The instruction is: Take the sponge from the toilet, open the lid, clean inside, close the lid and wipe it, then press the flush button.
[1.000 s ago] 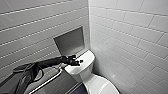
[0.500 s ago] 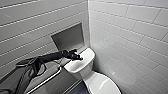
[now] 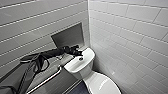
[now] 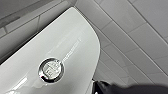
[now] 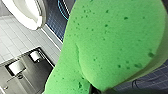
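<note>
Jaws of the left gripper (image 3: 78, 52) are too dark and small in the head view for me to tell whether they are wide or narrow. The right gripper, as I judge it, is clamped on the sponge (image 5: 112, 45), because the green sponge hangs close in front of that wrist camera, above the blue floor and well apart from the toilet.

White tiled walls (image 3: 130, 37) meet in a corner, and the toilet (image 3: 82, 71) stands just beside this corner. Its lid (image 3: 101, 83) appears to be down, white and glossy, at the lower edge of the head view. The tank top (image 3: 73, 66) is flat, and its long axis runs along the back wall toward the corner. The left arm reaches in over the middle of the tank top.

The flush button (image 3: 81, 59) sits in the middle of the tank top, a small round chrome ring. It lies just below the left gripper and a little forward of it, near but apart, not touching as far as I can see. Being round, it has no long axis to line up with. The left arm is clearly the nearer one to it. I judge that the task is near its end and the flush press is the step in hand.
</note>
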{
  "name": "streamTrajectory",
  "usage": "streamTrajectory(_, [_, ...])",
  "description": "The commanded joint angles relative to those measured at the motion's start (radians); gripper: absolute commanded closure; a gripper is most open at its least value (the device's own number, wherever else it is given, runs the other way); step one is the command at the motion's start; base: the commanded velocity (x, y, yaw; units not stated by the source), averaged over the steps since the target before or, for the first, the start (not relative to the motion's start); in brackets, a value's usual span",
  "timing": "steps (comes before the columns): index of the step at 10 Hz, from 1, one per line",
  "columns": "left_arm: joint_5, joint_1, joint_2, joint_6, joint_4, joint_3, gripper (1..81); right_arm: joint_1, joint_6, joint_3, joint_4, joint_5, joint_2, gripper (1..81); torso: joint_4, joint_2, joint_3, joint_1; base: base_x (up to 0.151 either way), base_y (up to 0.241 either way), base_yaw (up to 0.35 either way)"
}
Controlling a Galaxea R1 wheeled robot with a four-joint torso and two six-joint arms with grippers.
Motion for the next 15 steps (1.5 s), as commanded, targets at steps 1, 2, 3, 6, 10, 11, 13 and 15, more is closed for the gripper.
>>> streamTrajectory(1, [0.036,-0.178,0.015,-0.003,-0.021,-0.046,81.1,-0.03,-0.004,0.034,-0.02,-0.097,-0.008,81.1,0.0,0.0,-0.027,0.0,0.0,0.0,0.0])
streamTrajectory(2, [0.033,-0.178,0.019,-0.003,-0.021,-0.057,81.1,-0.03,-0.004,0.034,-0.024,-0.097,-0.008,81.1,0.0,0.0,-0.031,0.0,0.0,0.0,0.0])
streamTrajectory(3, [0.031,-0.182,0.021,-0.003,-0.021,-0.06,81.1,-0.03,-0.004,0.034,-0.024,-0.097,-0.008,81.1,0.0,0.0,-0.019,0.0,0.0,0.0,0.0])
streamTrajectory(6, [0.025,-0.2,0.036,-0.002,-0.017,-0.1,81.1,-0.029,-0.004,0.036,-0.026,-0.097,-0.006,81.1,0.0,0.0,-0.023,0.001,0.0,0.0,0.0])
streamTrajectory(10, [-0.013,-0.195,0.084,0.001,0.054,-0.176,81.1,-0.029,-0.004,0.04,-0.026,-0.094,-0.006,81.1,0.0,0.0,-0.024,0.001,0.0,0.0,0.0])
streamTrajectory(11, [-0.013,-0.192,0.098,0.003,0.065,-0.213,81.1,-0.027,-0.004,0.045,-0.029,-0.094,-0.006,81.1,0.0,0.0,-0.024,0.001,0.0,0.0,0.0])
streamTrajectory(13, [-0.012,-0.183,0.105,0.003,0.078,-0.239,81.1,-0.027,-0.002,0.046,-0.035,-0.094,-0.006,81.1,0.0,0.0,-0.05,0.001,0.0,0.0,0.0])
streamTrajectory(15, [-0.012,-0.175,0.105,0.003,0.085,-0.239,81.1,-0.026,-0.002,0.046,-0.035,-0.094,-0.006,81.1,0.0,0.0,-0.034,0.001,0.0,0.0,0.0])
